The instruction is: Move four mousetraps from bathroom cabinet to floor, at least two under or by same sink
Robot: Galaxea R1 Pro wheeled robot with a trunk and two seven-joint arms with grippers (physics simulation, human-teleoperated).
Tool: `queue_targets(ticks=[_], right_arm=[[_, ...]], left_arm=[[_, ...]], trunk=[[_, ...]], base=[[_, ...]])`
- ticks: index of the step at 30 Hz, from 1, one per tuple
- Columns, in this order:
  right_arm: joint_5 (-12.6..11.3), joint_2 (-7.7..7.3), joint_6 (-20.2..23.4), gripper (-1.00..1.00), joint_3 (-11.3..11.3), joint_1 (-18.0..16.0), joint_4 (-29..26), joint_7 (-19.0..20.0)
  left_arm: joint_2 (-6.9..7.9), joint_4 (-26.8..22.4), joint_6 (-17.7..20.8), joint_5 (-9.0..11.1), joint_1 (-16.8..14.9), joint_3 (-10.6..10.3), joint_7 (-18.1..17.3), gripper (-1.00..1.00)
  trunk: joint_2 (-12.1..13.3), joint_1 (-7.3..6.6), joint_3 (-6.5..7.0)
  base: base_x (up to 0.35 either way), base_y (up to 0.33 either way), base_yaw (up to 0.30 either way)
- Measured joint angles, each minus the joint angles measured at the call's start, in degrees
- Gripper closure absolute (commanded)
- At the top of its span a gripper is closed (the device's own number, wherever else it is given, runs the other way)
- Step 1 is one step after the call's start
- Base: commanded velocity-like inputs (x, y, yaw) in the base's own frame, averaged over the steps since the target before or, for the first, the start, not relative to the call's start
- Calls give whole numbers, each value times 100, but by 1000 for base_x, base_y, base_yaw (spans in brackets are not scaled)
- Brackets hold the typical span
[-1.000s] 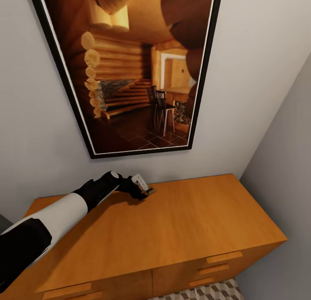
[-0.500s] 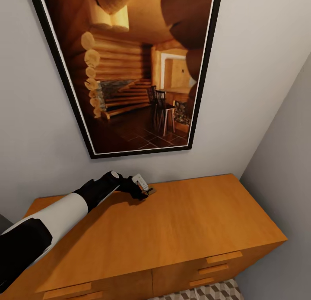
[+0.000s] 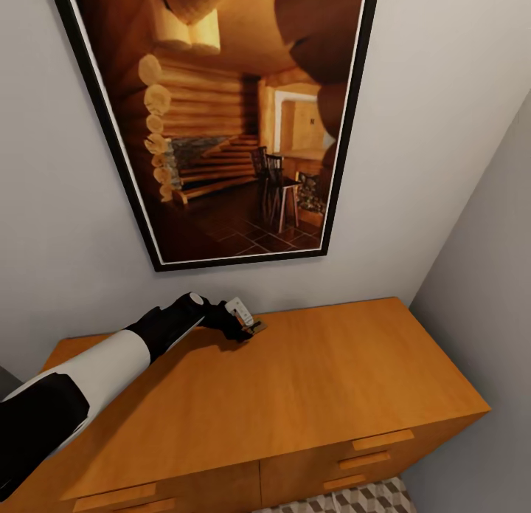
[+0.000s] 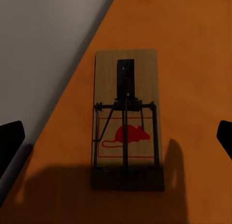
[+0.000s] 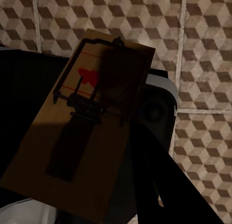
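- a mousetrap [image 4: 126, 115] is lying flat on the orange-brown top of the cabinet [image 3: 310, 380], close to its back edge by the grey wall [image 3: 66, 225]; the left wrist view is showing its tan board, dark spring bar and red mouse mark.
- the left pincer [image 3: 248, 327] is hanging over that mousetrap with its jaws spread wide, one dark fingertip [image 4: 9, 139] at each side of the board and neither touching it.
- in the head view the left pincer is sitting at about 7 o'clock on the cabinet top, and the black-and-white left arm [image 3: 96, 373] is reaching in from 8 o'clock.
- a second mousetrap [image 5: 92, 122] is showing tilted in the right wrist view, resting against dark parts of the right pincer [image 5: 140, 151]; i cannot tell whether its jaws are clamping the board.
- behind that second mousetrap the bathroom floor [image 5: 203, 50] is showing its brown, beige and white cube tiles with pale grout lines.
- flat wooden bar handles [image 3: 382, 440] are running along the cabinet's drawer fronts at 5 o'clock.
- a large black-framed picture [image 3: 221, 122] of a log cabin interior is hanging on the wall above the cabinet, at 12 o'clock.
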Motion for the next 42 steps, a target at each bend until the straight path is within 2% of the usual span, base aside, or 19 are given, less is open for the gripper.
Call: queue_targets(ticks=[13, 28, 42], right_arm=[[-6, 0, 0, 100, 0, 0, -2, -1], [-6, -6, 0, 100, -1, 0, -3, 0], [-6, -9, 0, 100, 0, 0, 0, -1]], left_arm=[[-8, 0, -6, 3, 0, 2, -3, -100], [-76, 31, -12, 9, 16, 4, -4, -100], [-79, 35, -13, 9, 17, 4, -4, -100]], trunk=[[0, 0, -11], [0, 0, -82], [0, 0, -151]], base=[[0, 0, 0], [0, 0, 0], [0, 0, 0]])
